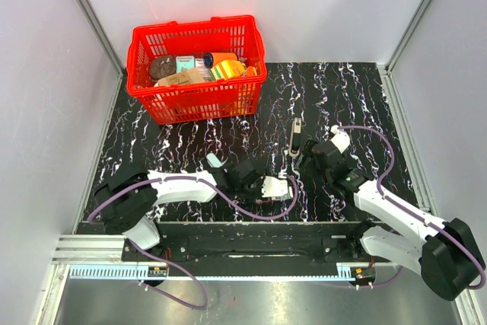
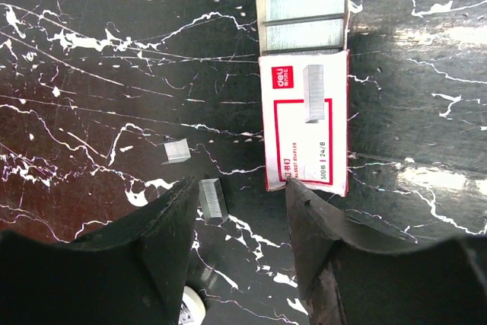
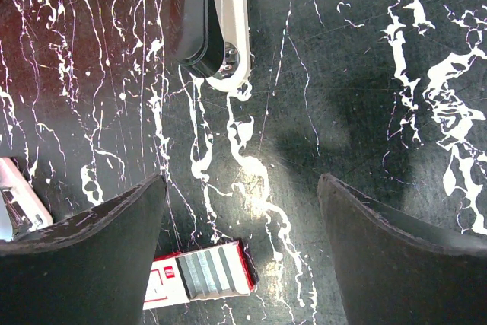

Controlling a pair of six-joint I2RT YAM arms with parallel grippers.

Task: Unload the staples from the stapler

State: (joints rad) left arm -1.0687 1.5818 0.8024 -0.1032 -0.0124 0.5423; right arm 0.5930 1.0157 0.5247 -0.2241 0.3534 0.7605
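The white and black stapler (image 1: 295,139) lies on the dark marble table, and in the right wrist view its near end (image 3: 213,24) is just ahead of my right gripper (image 3: 242,182). That gripper (image 1: 312,159) is open wide over bare table. My left gripper (image 2: 240,195) is open and low over the table (image 1: 262,186). A short strip of staples (image 2: 213,199) lies by its left fingertip, and another strip (image 2: 176,151) lies a little farther out. The red and white staple box (image 2: 304,127) touches the right fingertip, its tray of staples (image 2: 303,5) slid out.
A red basket (image 1: 228,32) full of items stands at the back left. The staple box (image 3: 202,272) lies near my right gripper's left finger. A silver and white piece (image 3: 15,211) shows at the left edge of the right wrist view. White walls enclose the table.
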